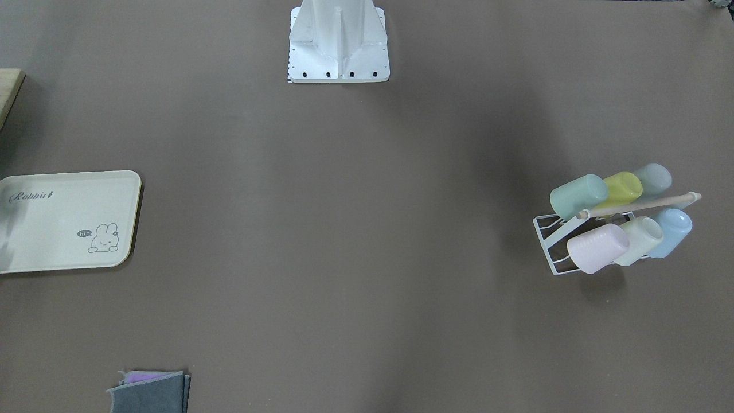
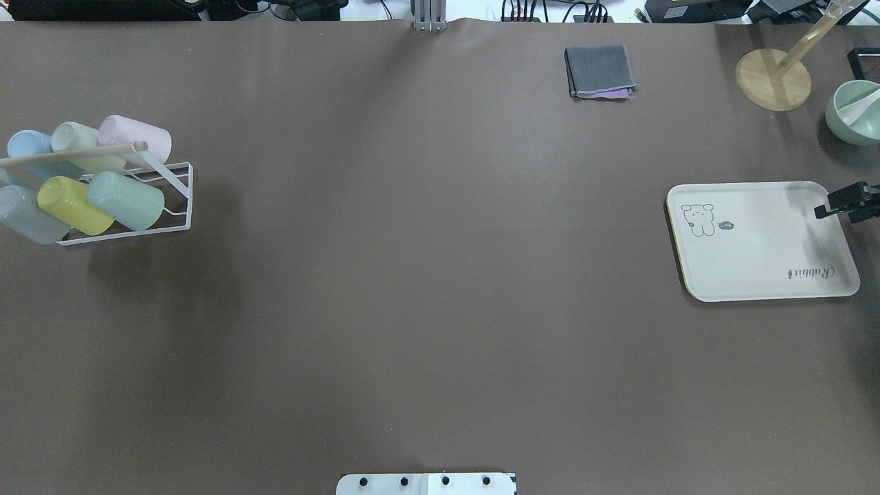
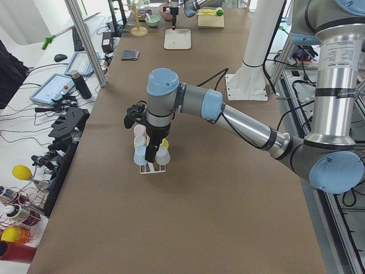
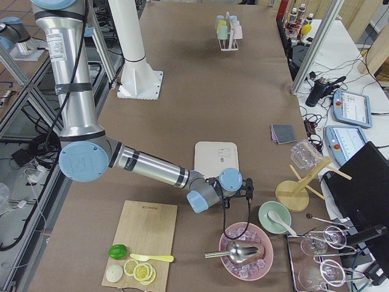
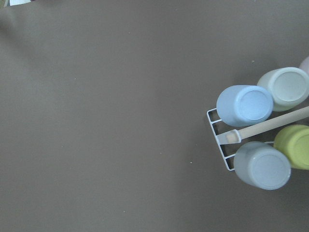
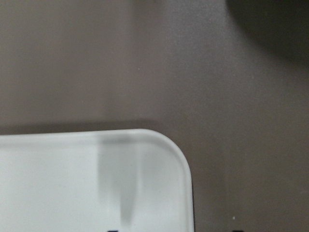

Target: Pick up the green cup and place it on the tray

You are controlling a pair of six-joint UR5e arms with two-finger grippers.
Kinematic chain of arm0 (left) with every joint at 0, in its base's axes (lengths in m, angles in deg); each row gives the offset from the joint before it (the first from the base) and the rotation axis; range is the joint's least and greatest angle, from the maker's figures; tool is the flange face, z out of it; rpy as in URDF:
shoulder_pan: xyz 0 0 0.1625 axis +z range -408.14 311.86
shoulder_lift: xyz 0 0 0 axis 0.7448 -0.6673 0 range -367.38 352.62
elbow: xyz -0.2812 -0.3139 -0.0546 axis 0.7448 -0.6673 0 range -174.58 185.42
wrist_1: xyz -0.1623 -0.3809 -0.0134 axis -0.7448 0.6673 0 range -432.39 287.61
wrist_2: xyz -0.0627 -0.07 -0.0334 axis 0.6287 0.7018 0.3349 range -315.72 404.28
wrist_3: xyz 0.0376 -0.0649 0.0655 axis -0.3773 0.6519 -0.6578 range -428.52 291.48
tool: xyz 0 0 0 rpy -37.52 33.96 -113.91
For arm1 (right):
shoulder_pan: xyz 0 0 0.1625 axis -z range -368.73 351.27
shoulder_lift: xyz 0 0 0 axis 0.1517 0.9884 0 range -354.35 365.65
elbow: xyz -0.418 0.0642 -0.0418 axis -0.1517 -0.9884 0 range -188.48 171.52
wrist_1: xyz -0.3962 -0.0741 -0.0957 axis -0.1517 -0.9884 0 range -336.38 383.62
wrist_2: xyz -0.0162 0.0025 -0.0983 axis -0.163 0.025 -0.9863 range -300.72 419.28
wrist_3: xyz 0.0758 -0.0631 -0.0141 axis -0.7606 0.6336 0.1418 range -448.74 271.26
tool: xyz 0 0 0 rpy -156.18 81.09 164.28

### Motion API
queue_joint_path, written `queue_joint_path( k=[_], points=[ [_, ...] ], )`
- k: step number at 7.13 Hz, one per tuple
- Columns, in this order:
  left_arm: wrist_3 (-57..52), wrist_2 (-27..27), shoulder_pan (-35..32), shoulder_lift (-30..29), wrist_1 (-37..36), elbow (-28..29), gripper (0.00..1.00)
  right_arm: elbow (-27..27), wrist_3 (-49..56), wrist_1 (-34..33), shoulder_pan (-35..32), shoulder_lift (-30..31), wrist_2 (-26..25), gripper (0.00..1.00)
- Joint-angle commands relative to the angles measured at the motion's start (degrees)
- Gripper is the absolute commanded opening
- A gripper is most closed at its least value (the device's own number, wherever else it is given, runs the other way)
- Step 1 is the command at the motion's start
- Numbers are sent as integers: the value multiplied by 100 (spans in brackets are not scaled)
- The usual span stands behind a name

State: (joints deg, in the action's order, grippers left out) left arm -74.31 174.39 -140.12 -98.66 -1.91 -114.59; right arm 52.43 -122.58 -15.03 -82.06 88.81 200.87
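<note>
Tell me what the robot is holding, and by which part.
Nothing seems held: the green cup rests on the rack with no jaws on it.

A blue cup (image 5: 245,105), cream cup (image 5: 285,88), grey cup (image 5: 262,165) and yellow-green cup (image 5: 295,146) sit on a white rack (image 5: 231,137).

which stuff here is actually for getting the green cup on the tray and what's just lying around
For the job: green cup, on the white rack; tray.
Lying about: yellow-green cup; pink cup; grey cloth; green bowl; wooden stand.
</note>
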Motion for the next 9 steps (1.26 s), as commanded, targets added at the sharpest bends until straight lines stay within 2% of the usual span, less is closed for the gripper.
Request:
queue_joint_path(
  k=[1, 2, 3, 4, 5, 6, 7, 8, 9],
  points=[
    [-45, -12, 510, -82, -657, -662, 98, 17, -17, 15, 12, 24, 9, 41],
    [-45, -264, 1028, -74, -702, -1003, 98, 35, -17, 15, 12, 51, 26, 41],
    [-45, -493, 1485, -143, -1216, -1355, 98, 52, -17, 24, 21, 77, 35, 41],
    [-45, -687, 2203, -1023, -2169, -1384, 98, 61, -17, 59, 21, 95, 35, 40],
    [-45, -1376, 2585, -2067, -3467, -1445, 98, 61, -17, 59, 12, 95, 35, 35],
    [-36, -1636, 3067, -2573, -4149, -1533, 98, 61, -17, 59, 21, 95, 27, 27],
    [-19, -1925, 3507, -2578, -4148, -1525, 98, 52, -17, 59, 38, 86, 18, 18],
    [68, -2233, 4086, -2587, -4148, -1621, 98, 52, -17, 59, 56, 86, 18, 2],
    [269, -2775, 4666, -2605, -4113, -1570, 98, 61, -9, 59, 56, 86, 18, 0]
  ],
)
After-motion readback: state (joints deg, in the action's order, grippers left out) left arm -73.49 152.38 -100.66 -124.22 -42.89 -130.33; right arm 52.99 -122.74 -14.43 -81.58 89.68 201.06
